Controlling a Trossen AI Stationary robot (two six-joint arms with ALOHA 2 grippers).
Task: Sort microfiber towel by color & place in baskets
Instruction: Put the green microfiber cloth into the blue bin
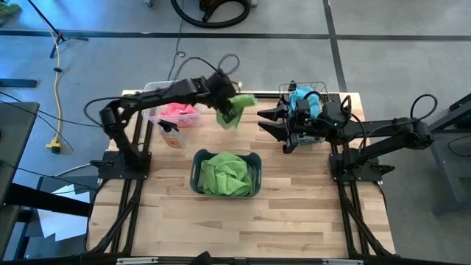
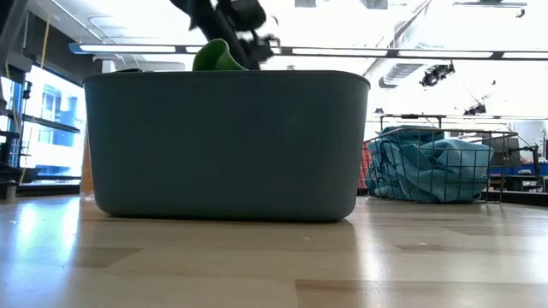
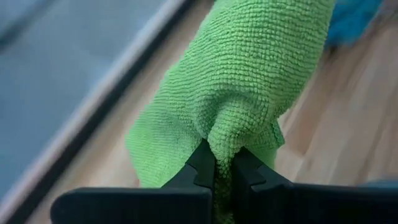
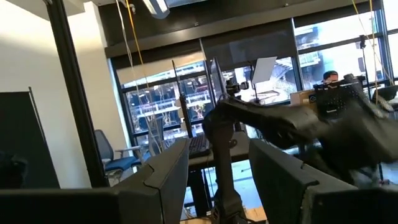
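Above the table [image 1: 294, 213] rear, left tool [image 1: 234, 101] clamped on green towel [image 1: 234, 110], right tool [image 1: 274, 121] fingers apart, empty, beside wire-mesh basket [image 1: 324, 96], grey-blue tub [image 1: 197, 171] holding green towels

From table height the grey-blue tub [image 2: 227, 144] hides whatever lies inside it and most of the green towel [image 2: 216, 56] hanging behind, only a hump showing above its rim. The arm above is cut off by the top edge. In the right wrist view the other arm [image 4: 298, 127] is blurred.
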